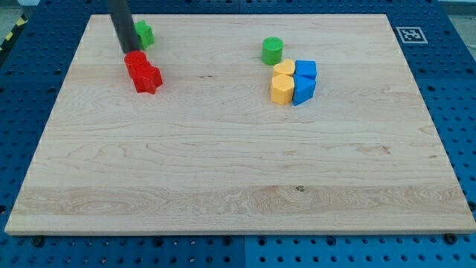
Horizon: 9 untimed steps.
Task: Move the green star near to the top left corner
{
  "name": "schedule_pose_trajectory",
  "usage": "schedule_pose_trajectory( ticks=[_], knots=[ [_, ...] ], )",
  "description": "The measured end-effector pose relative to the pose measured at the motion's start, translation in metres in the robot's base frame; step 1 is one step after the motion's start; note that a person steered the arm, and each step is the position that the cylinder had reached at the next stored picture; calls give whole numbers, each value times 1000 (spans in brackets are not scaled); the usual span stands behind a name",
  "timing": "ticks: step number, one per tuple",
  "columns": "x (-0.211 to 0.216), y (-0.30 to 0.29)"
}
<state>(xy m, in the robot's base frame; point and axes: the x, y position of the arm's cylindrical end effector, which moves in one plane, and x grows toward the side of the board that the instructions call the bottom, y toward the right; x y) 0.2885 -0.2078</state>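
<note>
In the camera view, the green star (143,33) sits near the worktop's (223,164) top left corner, partly hidden behind the rod. My tip (128,51) rests just beside it, above two touching red blocks (143,72). The end effector is a bare rod with no jaws.

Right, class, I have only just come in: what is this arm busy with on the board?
My tip sits near the board's top left corner, between the green star above it and two red blocks just below. A green cylinder, two yellow blocks and two blue blocks cluster further right.
</note>
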Motion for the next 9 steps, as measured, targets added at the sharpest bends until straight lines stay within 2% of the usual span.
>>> schedule_pose_trajectory(
  ticks=[3,4,5,7,9],
  knots=[
    [-40,1],
    [-40,1],
    [-20,1],
    [-9,30],
    [-45,67]
  ],
)
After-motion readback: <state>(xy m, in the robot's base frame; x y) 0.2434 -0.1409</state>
